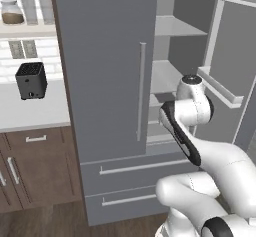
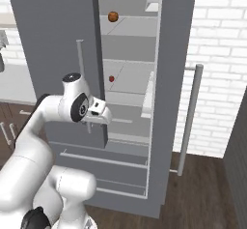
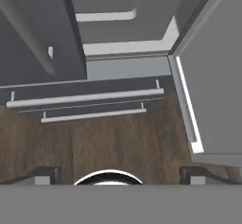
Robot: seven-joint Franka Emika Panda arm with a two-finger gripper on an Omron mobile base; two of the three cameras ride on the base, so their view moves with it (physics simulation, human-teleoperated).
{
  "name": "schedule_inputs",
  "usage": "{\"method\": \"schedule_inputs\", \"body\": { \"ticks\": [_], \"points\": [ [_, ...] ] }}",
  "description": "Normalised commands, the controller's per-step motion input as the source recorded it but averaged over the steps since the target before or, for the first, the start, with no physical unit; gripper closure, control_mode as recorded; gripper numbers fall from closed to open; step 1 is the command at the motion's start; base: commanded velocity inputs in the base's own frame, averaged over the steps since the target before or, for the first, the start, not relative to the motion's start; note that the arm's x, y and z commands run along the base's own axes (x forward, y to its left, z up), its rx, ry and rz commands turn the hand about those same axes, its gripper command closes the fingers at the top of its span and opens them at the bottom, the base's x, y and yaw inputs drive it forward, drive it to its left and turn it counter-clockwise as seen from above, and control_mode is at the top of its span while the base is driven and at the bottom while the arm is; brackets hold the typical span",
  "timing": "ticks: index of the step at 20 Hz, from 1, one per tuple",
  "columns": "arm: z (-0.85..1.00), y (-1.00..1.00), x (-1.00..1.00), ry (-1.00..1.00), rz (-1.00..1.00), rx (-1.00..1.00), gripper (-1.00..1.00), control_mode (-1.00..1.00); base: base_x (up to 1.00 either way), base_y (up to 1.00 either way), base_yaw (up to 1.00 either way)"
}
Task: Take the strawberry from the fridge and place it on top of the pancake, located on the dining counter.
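I face the fridge [image 1: 107, 81] with its right door swung wide open and its left door shut, the long silver handle [image 1: 141, 91] running down that closed door. In the right base view, the strawberry [image 2: 111, 78] sits on a pale grey middle shelf inside the open compartment, small and dark red, well apart from my hand. One shelf higher rests a round orange-brown ball [image 2: 113, 16].

My gripper [image 3: 121, 173] hangs in front of the fridge's lower part, pointing down toward the two drawers [image 3: 85, 98] and the wooden floor [image 3: 118, 142]. In the hand view its two dark fingertips [image 3: 45, 173] stand far apart at the bottom corners with nothing between them, so it is spread wide and carries nothing. In the right base view my wrist sits just before the edge of the closed door, below the strawberry's shelf.

To the left of the fridge, a black toaster [image 1: 31, 80] stands on the white counter [image 1: 30, 108] above brown cabinets, and a jar [image 1: 11, 12] rests on a shelf higher up.
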Motion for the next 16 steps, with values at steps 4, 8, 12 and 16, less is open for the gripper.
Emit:
{"method": "schedule_inputs", "body": {
  "ticks": [4,8,12,16],
  "points": [
    [0.52,0.22,0.57,-0.44,0.19,0.09,-1.00,-1.00,0.00,0.00,0.00],
    [0.62,0.25,0.29,-0.60,0.04,0.00,-1.00,-1.00,0.00,0.00,0.00],
    [0.57,0.71,0.03,-0.03,0.01,0.00,-1.00,-1.00,0.00,0.00,0.00],
    [0.57,0.81,0.02,0.00,-0.06,0.00,-1.00,-1.00,0.00,0.00,0.00]
  ]
}}
